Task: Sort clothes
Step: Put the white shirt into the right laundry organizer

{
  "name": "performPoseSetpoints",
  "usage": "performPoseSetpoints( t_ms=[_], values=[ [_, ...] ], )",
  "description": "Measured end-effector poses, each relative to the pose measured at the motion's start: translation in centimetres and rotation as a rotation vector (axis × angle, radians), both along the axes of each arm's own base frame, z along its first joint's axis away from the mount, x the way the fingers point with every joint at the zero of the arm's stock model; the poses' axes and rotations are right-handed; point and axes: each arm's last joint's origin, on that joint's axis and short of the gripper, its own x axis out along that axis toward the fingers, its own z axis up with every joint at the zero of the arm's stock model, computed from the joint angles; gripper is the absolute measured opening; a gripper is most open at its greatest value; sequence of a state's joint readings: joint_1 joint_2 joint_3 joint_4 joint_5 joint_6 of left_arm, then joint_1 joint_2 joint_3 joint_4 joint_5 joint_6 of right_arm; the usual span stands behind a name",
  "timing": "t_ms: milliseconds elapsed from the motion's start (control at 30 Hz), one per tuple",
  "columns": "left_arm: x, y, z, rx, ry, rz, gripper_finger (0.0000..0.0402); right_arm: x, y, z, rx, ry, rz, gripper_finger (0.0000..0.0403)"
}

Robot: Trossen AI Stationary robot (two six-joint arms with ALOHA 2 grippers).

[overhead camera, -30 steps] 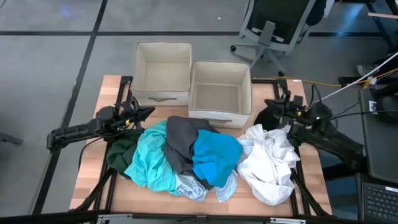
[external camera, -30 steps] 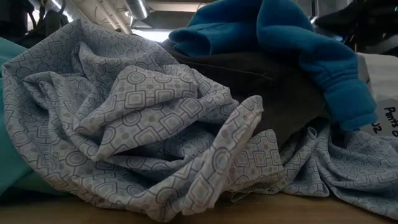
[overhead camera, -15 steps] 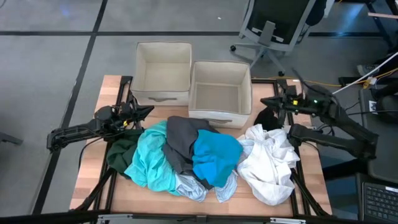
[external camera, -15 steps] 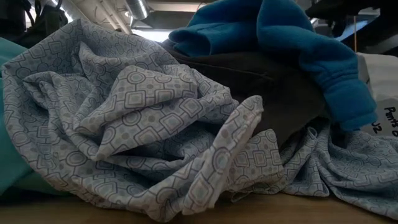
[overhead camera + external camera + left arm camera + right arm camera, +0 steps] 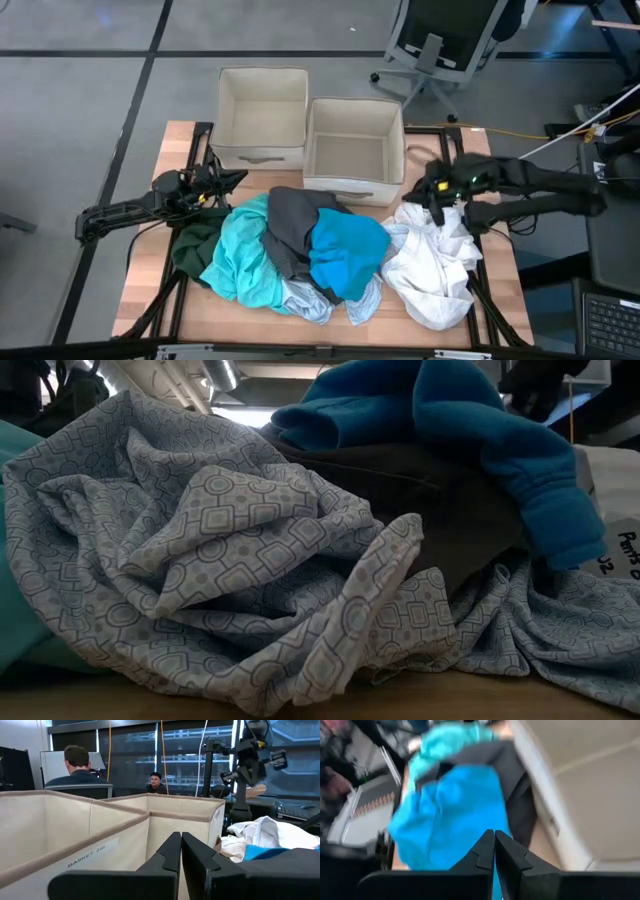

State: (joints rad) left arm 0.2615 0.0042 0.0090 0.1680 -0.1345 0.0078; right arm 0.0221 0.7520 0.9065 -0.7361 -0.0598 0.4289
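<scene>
High view | wooden table (image 5: 150, 290) | grey floor (image 5: 80, 100) | office chair (image 5: 440, 40) | both end effectors clenched, holding nothing

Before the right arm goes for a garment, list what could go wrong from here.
1. The right gripper hangs shut above the white garment, beside the nearer box; it must open first, and a swing might knock that box.
2. The bright blue garment, dark grey garment and turquoise garment overlap, so one pull could drag several.
3. The left gripper waits shut near the pile's edge.
</scene>
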Motion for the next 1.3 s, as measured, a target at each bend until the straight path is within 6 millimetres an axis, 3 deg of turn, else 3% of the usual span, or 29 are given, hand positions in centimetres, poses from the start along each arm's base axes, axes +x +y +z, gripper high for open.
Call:
performPoseSetpoints(
  t_ms=[433, 767, 900, 1200, 1300],
  values=[
    [0.0, 0.0, 0.0, -0.010, -0.004, -0.002, 0.0006, 1.1, 6.4, -0.3, 0.160, 0.528, -0.120, 0.0017],
    [0.0, 0.0, 0.0, -0.015, -0.006, -0.003, 0.0006, 2.0, 8.4, -1.5, 0.204, 0.686, -0.194, 0.0026],
    [0.0, 0.0, 0.0, -0.024, -0.010, -0.005, 0.0006, 2.1, 8.4, -1.6, 0.225, 0.698, -0.226, 0.0074],
    [0.0, 0.0, -0.3, -0.043, 0.019, -0.006, 0.0006, 0.9, 7.7, -2.2, 0.190, 0.828, -0.388, 0.0255],
    [0.1, 0.0, -0.6, -0.067, 0.037, -0.008, 0.0006, 1.1, 7.7, -2.4, 0.182, 0.837, -0.426, 0.0297]
  ],
)
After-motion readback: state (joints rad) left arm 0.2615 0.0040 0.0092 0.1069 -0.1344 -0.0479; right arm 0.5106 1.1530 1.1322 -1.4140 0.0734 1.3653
